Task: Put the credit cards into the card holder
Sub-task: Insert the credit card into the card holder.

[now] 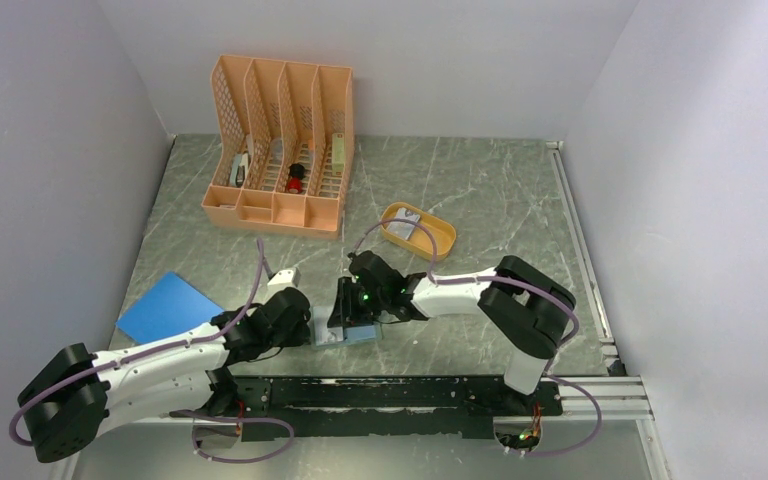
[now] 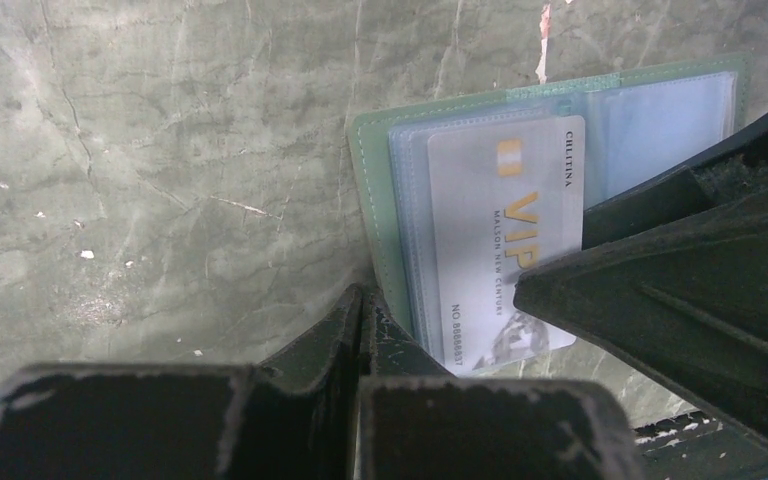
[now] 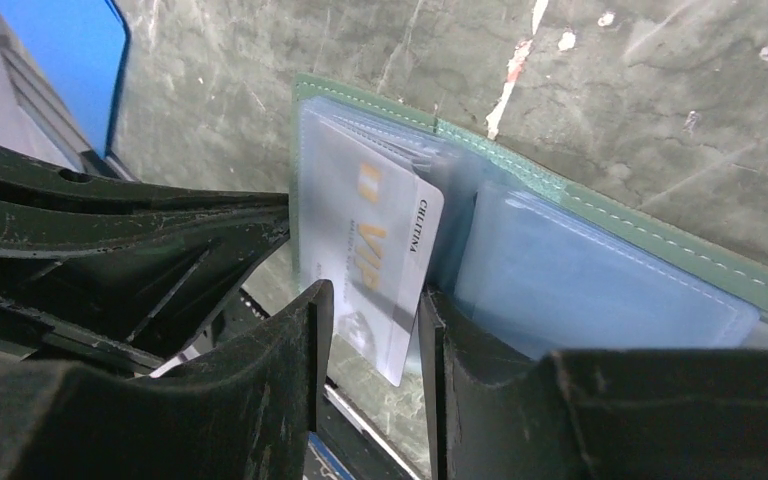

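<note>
The card holder lies open near the table's front edge, green rim and pale teal pockets up. It also shows in the left wrist view and the right wrist view. A pale VIP credit card sits partly in a left pocket, its near end sticking out. My right gripper is open, its fingers on either side of that end; it hangs over the holder. My left gripper is shut, tips at the holder's left edge. More cards lie in the orange oval tray.
An orange desk organiser stands at the back left. A bright blue flat sheet lies behind my left arm and shows in the right wrist view. A small white object sits behind the left gripper. A black rail runs along the front edge.
</note>
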### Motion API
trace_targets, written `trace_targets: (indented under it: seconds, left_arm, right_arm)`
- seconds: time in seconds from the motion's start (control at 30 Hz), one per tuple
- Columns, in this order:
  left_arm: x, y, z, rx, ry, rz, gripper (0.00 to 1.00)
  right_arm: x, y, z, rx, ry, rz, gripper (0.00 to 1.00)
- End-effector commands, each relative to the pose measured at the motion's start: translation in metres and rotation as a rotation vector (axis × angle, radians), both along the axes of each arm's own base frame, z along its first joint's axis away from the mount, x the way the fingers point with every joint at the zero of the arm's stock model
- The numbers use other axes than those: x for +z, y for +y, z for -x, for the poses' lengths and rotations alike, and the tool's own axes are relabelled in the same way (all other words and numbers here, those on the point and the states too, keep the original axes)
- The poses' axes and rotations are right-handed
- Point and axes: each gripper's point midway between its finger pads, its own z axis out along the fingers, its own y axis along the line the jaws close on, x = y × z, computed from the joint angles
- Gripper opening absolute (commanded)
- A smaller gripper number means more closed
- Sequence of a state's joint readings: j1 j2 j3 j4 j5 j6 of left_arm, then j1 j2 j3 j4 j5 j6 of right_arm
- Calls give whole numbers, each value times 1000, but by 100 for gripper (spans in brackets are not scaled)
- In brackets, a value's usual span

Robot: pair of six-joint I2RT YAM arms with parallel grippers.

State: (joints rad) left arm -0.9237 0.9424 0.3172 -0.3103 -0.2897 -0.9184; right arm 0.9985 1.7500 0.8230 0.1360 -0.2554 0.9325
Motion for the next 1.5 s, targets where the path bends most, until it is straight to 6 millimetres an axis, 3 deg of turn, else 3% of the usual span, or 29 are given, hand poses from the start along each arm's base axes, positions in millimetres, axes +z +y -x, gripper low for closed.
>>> trace_targets:
  seconds: [0.0, 0.53, 0.63, 0.67, 0.77, 0.97, 1.07, 1.2, 1.37, 1.47]
  left_arm:
    - [5, -9, -4, -18, -13, 21, 5]
    - [27, -22, -25, -17, -73, 10, 5]
    - [30, -17, -26, -5, -81, -3, 5]
    - [31, -17, -26, -3, -85, -2, 5]
    - [33, -14, -24, 2, -90, 8, 5]
    - [38, -11, -23, 5, -97, 9, 16]
    - [45, -5, -23, 12, -107, -4, 37]
    - [67, 3, -25, 39, -152, 5, 63]
    - [121, 6, -34, 18, -298, 63, 71]
    - [150, 4, -40, -15, -396, 100, 75]
  right_arm:
    - [-1, 12, 6, 62, -63, 43, 40]
    - [13, 15, 0, 80, -125, 76, 46]
    - [22, 7, -5, 59, -143, 89, 53]
    - [26, 5, -7, 56, -149, 86, 64]
    - [35, 1, -10, 47, -163, 88, 71]
    - [50, -7, -14, 23, -180, 84, 73]
    - [62, -14, -21, -4, -208, 92, 74]
    - [87, -45, -53, -130, -294, 154, 74]
    - [154, -109, -121, -436, -552, 118, 76]
    - [175, -138, -155, -548, -576, 20, 82]
